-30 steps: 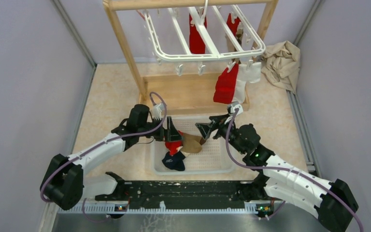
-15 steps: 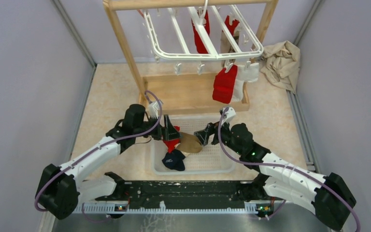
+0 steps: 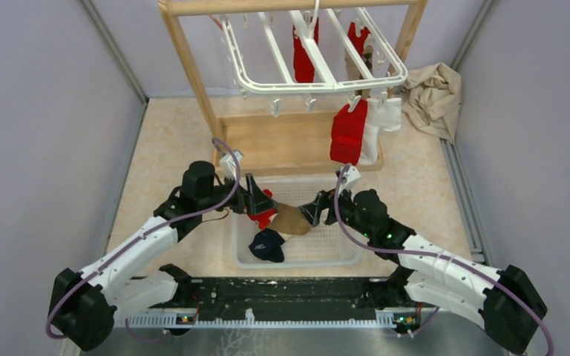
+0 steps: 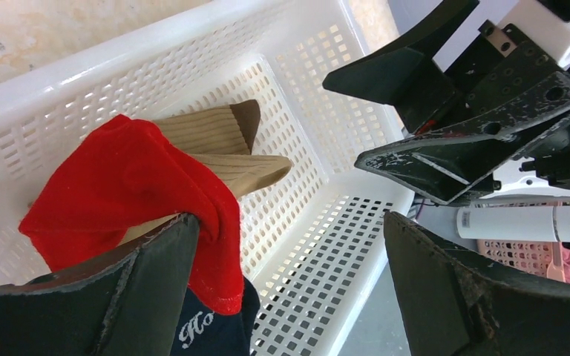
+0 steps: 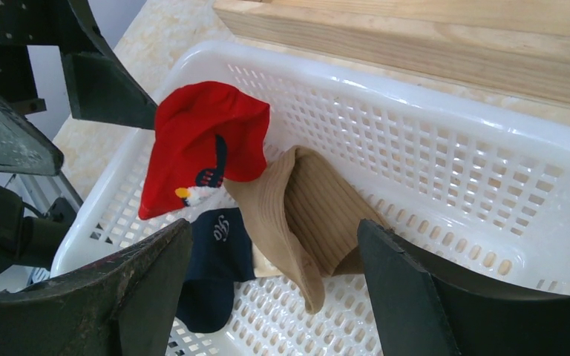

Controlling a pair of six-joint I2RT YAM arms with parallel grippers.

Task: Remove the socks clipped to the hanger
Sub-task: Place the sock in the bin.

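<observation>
Over the white basket (image 3: 341, 256) both arms hang low w/ their tips facing each other. Left gripper (image 3: 256, 198) has its jaws spread as wide as they go, nothing clamped. Right gripper (image 3: 313, 208) is also spread wide and has hold of nothing.

Three socks lie in the basket. The red sock (image 3: 265, 216) is right at the left gripper's tip, the tan sock (image 3: 291, 219) is betw the two grippers, and the navy sock (image 3: 269, 245) is nearer the arm bases.

Only the top cam shows the hanger (image 3: 289, 87). It hangs from the wooden frame (image 3: 193, 67) at the far side. A clipped red sock (image 3: 349, 130) and a cream sock (image 3: 382, 115) hang side by side at its front right corner, plus two more red socks (image 3: 303, 59) further back. A crumpled beige cloth (image 3: 430, 93) sits far right. Wrist cams see none of that but part of the wooden frame, in the right one.

Left wrist cam has the red sock (image 4: 133, 185) draped over the tan one, hem right up against one finger (image 4: 141, 297). Touching or just behind it, can't tell. It also gives a brown cuff on the tan sock (image 4: 215, 133), white lettering on the navy sock (image 4: 208, 326), and the other gripper opposite.

Right wrist cam is the only one showing a small stitched figure on the red sock (image 5: 200, 141). The tan sock (image 5: 304, 208) lies under the gap betw its fingers, not gripped.
</observation>
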